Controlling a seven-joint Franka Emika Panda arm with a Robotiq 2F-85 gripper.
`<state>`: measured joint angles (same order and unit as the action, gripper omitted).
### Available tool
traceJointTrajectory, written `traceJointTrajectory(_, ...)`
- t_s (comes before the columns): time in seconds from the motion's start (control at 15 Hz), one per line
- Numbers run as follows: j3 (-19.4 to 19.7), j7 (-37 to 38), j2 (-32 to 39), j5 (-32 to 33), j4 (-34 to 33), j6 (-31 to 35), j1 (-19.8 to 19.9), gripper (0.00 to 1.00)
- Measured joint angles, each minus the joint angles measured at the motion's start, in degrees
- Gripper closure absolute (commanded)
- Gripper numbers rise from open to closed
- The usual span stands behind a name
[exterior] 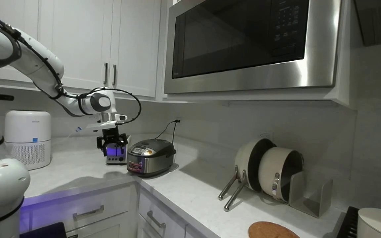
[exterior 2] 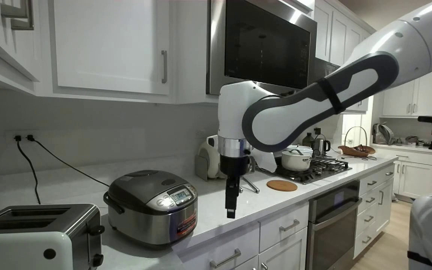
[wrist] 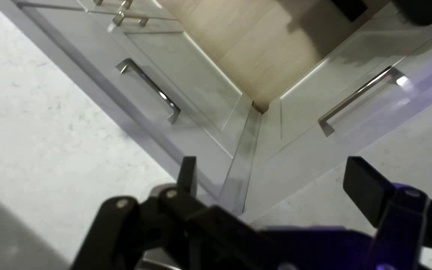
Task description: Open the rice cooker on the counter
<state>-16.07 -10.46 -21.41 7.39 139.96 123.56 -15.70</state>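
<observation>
White panelled upper cabinets (exterior: 78,36) hang above a plain pale-grey wall (exterior: 210,129), 2 slim vertical metal handles (exterior: 105,73) side by side on them in an exterior view. In the wrist view I see 2 runs of white panelled lower cabinets (wrist: 195,71) meeting in a corner over a tan floor (wrist: 216,26), partly in dark shadow (wrist: 309,26). Violet light (exterior: 41,211) washes a white drawer front (exterior: 111,200). In the second exterior view I also see a built-in dark-glass steel oven (exterior 2: 332,240) and, beyond, distant white cabinets (exterior 2: 399,103).

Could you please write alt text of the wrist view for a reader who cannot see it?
An open, empty black gripper hangs above the inside corner of a pale counter. White drawers with metal handles flank it, and a tan floor lies below.
</observation>
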Motion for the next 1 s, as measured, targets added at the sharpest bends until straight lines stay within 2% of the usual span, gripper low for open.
traceJointTrajectory(0.27,-2.2,8.2,1.5,6.3,0.1,7.8,0.2,0.00)
traceJointTrajectory(0.73,-2.1,16.2,2.0,8.2,0.0,16.5,2.9,0.00)
traceJointTrajectory(0.8,-2.1,16.7,2.0,8.5,-0.2,17.0,3.5,0.25)
traceJointTrajectory(0.87,-2.1,17.2,1.9,9.1,-0.6,17.3,4.1,0.26)
traceJointTrajectory(1.0,-2.1,17.6,1.8,10.5,-1.5,17.8,4.9,0.42)
